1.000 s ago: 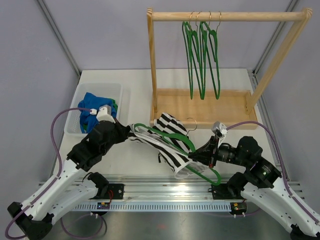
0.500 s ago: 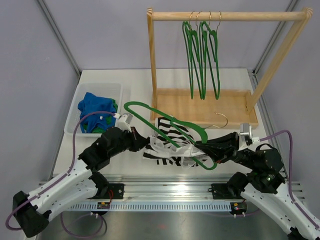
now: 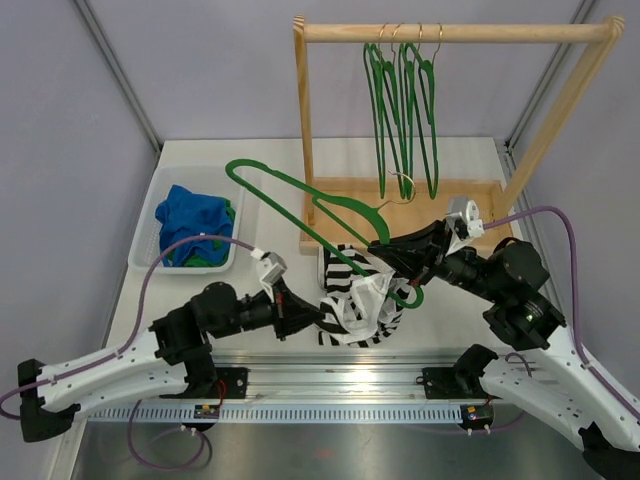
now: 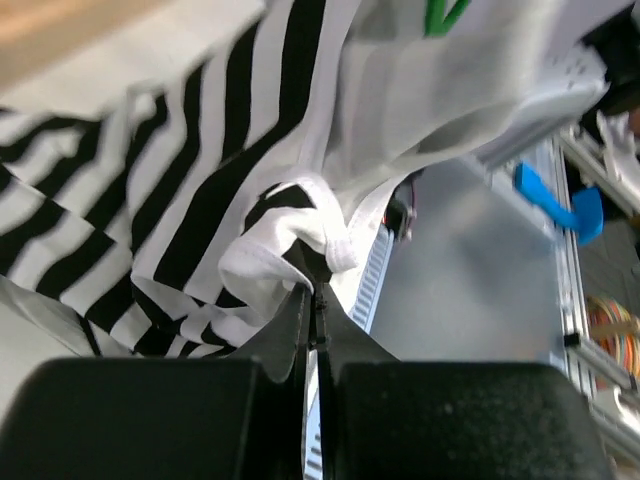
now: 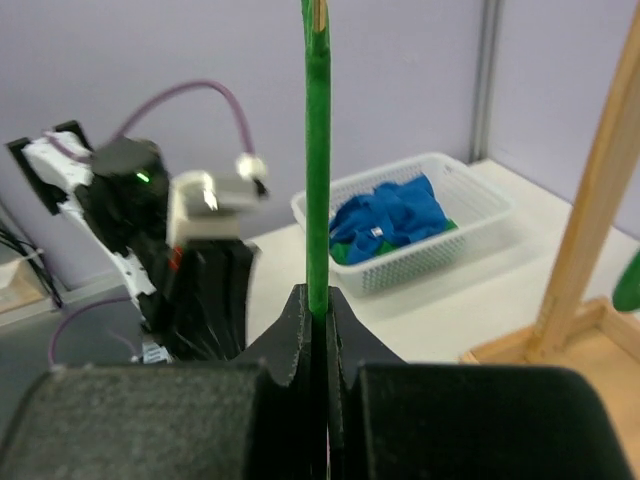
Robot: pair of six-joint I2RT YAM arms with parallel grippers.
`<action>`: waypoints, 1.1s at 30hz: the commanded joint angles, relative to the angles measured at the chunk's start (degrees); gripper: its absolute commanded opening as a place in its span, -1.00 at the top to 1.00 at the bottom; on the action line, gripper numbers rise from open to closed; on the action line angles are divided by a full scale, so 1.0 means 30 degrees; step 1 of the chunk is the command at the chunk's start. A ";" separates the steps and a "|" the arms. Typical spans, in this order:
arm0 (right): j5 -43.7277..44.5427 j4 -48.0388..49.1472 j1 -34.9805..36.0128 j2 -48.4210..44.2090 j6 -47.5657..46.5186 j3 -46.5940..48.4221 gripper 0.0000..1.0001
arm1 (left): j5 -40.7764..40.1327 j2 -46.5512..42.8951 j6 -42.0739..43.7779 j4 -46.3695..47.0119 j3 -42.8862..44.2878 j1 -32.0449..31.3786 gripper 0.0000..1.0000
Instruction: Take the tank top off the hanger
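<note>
While the top view is the widest, start there: striped tank top [image 3: 358, 298] bunched over the near middle of the table [image 3: 280, 190], between the two arms. Left pincer [image 3: 304, 318] is clamped on its left edge. Right pincer [image 3: 386, 255] is clamped on the green hanger [image 3: 290, 195], which is tilted with its far end raised toward the basket [image 3: 150, 225] and its near end running into the fabric. Basket holds blue cloth [image 3: 192, 212]. Wooden rack [image 3: 305, 120] behind, spare hangers [image 3: 405, 100] on its rail.

Left wrist view: left pincer [image 4: 312, 295] narrow, jaws pinching a white hem fold of the tank top [image 4: 200, 170]; black and white stripes fill the upper frame. Slightly blurred.

Right wrist view: right pincer [image 5: 318, 300] narrow, jaws closed on the hanger [image 5: 317, 150] bar, which runs straight up the frame. Basket [image 5: 470, 215] with blue cloth [image 5: 385, 215] beyond, left arm [image 5: 190, 270] at left, rack [image 5: 590, 220] post at right. Tank top not visible here.
</note>
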 commanded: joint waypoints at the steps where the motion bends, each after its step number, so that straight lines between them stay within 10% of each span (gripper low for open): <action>1: 0.2418 -0.4022 0.0202 0.0223 -0.1917 0.1225 1.00 | -0.4636 -0.2395 0.0051 -0.0929 0.0318 -0.0044 1.00; 7: 0.1454 0.5780 0.0173 -0.1302 0.2589 -0.3633 1.00 | -0.6673 -0.2896 0.0813 -0.4131 0.1755 -0.0044 1.00; 17: 0.8088 0.6450 0.0203 -0.1502 0.2331 -0.5186 0.99 | -0.6786 -0.8844 0.0606 -0.1718 -0.0239 -0.0044 1.00; 27: 1.0681 1.8178 0.0232 -0.3528 0.1862 -0.8297 1.00 | 0.2671 -0.1356 0.1077 -0.3809 0.1843 -0.0364 1.00; 33: 1.1265 2.0231 0.0232 -0.3937 0.0692 -0.7037 1.00 | -0.1009 0.0412 0.1312 -0.5475 0.2370 -0.3586 1.00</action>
